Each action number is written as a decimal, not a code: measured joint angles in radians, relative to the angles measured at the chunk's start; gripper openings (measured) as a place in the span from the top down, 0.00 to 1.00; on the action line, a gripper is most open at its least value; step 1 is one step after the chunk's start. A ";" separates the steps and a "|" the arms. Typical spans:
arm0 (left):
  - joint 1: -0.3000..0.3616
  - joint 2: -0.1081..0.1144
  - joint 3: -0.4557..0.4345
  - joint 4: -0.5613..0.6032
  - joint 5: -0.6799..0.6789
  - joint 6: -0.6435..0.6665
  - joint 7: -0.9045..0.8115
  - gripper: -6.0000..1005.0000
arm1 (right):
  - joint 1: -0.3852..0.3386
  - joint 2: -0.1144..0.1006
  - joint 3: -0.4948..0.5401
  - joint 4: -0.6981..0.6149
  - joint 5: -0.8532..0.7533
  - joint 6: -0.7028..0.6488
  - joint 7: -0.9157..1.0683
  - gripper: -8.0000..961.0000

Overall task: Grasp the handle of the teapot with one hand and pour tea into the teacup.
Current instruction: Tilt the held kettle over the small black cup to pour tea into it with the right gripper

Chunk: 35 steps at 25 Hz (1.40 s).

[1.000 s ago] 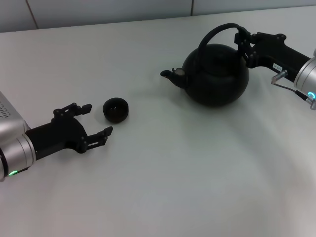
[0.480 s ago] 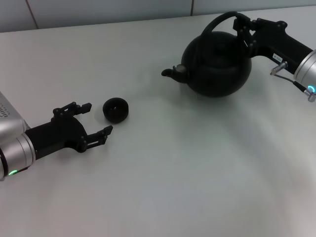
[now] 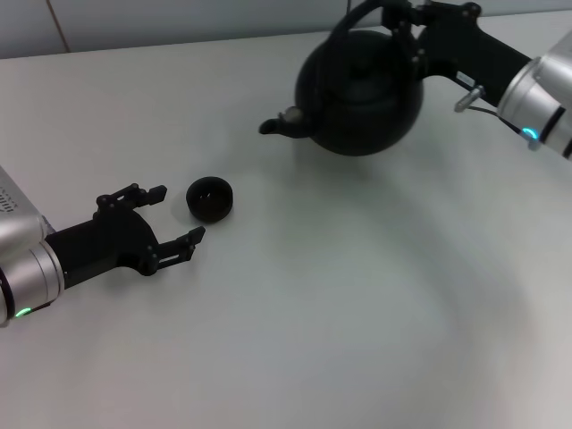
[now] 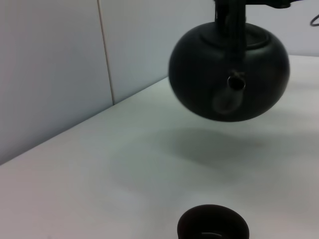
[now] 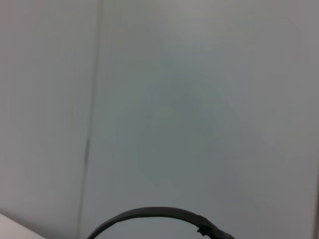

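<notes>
The round matte-black teapot (image 3: 357,89) hangs in the air at the back right of the white table, its spout (image 3: 281,125) pointing left. My right gripper (image 3: 407,20) is shut on the arched handle (image 3: 357,12) at the pot's top. In the left wrist view the teapot (image 4: 229,72) floats above its shadow, spout toward the camera. The handle's arc also shows in the right wrist view (image 5: 159,215). The small dark teacup (image 3: 210,197) sits on the table left of centre, and also shows in the left wrist view (image 4: 213,228). My left gripper (image 3: 170,217) is open and empty, just left of the cup.
The white table (image 3: 340,295) stretches to the front and right. A pale tiled wall (image 3: 179,18) runs along the table's far edge. The teapot's shadow (image 3: 375,170) lies on the table under it.
My right gripper has lifted the teapot off the table and carried it left and up, toward the cup's side. The left arm and the cup have not moved.
</notes>
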 joint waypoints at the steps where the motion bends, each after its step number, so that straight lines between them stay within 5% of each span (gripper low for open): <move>1: 0.001 0.000 0.000 0.002 0.000 0.000 0.000 0.19 | 0.010 0.000 -0.010 0.001 0.000 0.001 -0.007 0.88; 35: 0.005 0.002 -0.009 0.018 0.000 0.008 0.000 0.19 | 0.115 0.001 -0.231 -0.039 0.000 0.101 -0.123 0.88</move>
